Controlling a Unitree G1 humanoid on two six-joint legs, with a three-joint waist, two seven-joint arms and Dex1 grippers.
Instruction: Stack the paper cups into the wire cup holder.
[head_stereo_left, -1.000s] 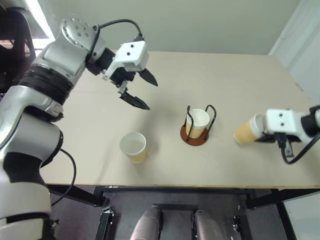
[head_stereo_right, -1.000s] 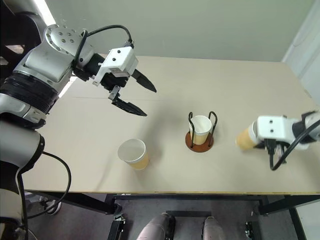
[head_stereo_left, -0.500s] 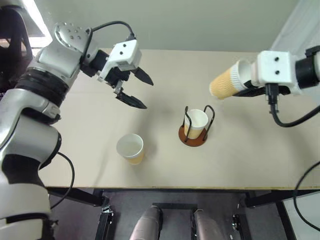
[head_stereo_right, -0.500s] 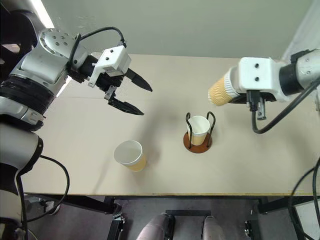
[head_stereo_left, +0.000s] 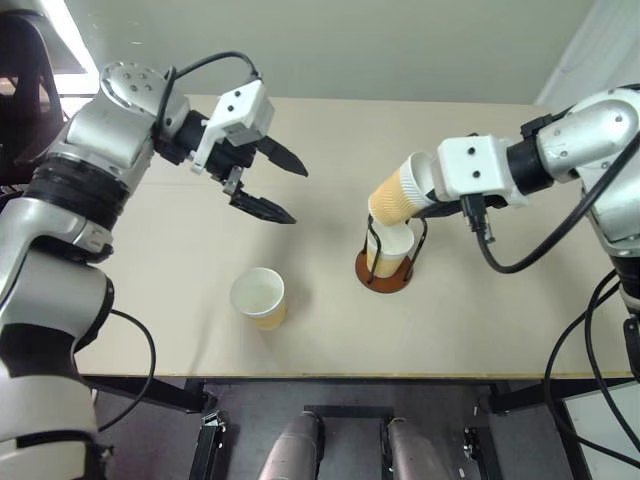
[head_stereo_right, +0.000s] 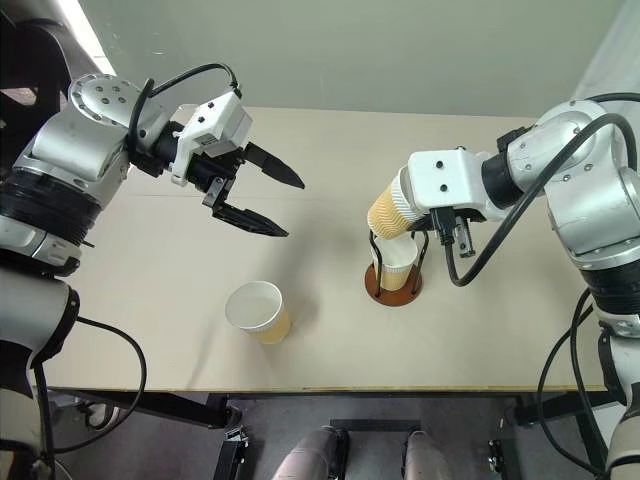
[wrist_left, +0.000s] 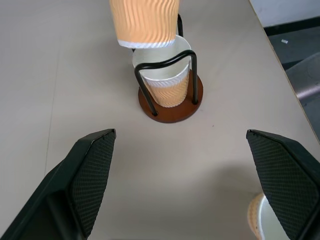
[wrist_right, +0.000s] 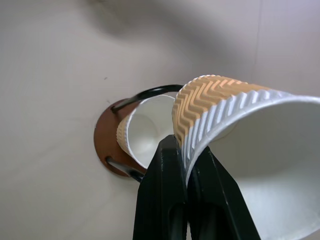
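In the upper left of the head view the left end effector (head_stereo_left: 268, 183) hung above the tabletop (head_stereo_left: 150, 260) with its fingers spread wide and nothing between them; below it, left of centre and toward the near edge, a free paper cup (head_stereo_left: 260, 297) stood upright, well apart from everything else. Just right of centre stood the wire cup holder (head_stereo_left: 386, 271), its reddish disc flat on the tabletop and one seated cup (head_stereo_left: 392, 247) upright between the two black loops. Directly above that, the right end effector (wrist_right: 182, 165) was clenched on the rim wall of a carried cup (head_stereo_left: 395, 192); the cup hung tilted, its base low over the seated cup's mouth but not yet inside. To finish this step well, I judged the cup should be righted until its axis matched the seated cup's, centred between the loops, lowered straight; releasing while tilted risked catching a wire or tipping the holder.
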